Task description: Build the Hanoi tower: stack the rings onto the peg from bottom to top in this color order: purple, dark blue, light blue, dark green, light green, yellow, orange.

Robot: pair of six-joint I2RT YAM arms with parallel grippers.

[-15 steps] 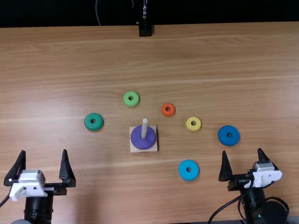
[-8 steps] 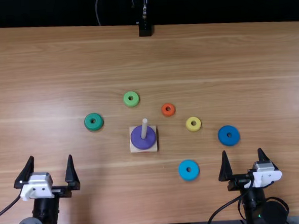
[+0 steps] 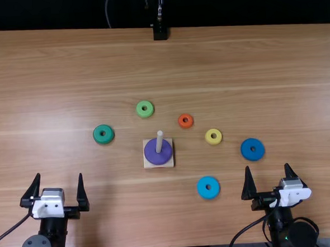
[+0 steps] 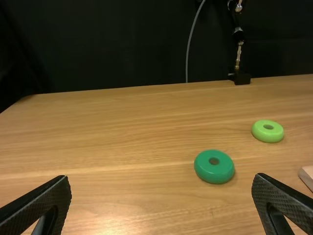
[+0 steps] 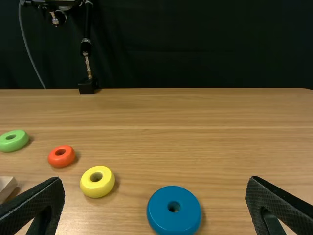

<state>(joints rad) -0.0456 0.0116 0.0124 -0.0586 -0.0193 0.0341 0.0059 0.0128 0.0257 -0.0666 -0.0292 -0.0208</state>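
Note:
Both the left gripper [image 3: 57, 189] and the right gripper [image 3: 269, 180] stand open near the table's front edge. The purple ring [image 3: 153, 156] lies around the pale peg [image 3: 159, 142] on its square base [image 3: 167, 164]. Loose on the table are the light blue [image 3: 202, 188], dark blue [image 3: 246, 151], yellow [image 3: 208, 139], orange [image 3: 182, 124], light green [image 3: 139, 111] and dark green [image 3: 98, 137] rings. In the left wrist view the left gripper [image 4: 161, 188] is spread wide, the dark green ring [image 4: 214, 174] beyond it. The right gripper [image 5: 154, 191] has the dark blue ring [image 5: 161, 215] in front.
A black stand [image 3: 160, 32] with a hanging cable is at the table's far edge. A dark cable runs beside each arm. The wooden table [image 3: 251, 68] extends behind and around the rings.
The left gripper has moved lower, still empty. The right arm and all rings have stayed where they were.

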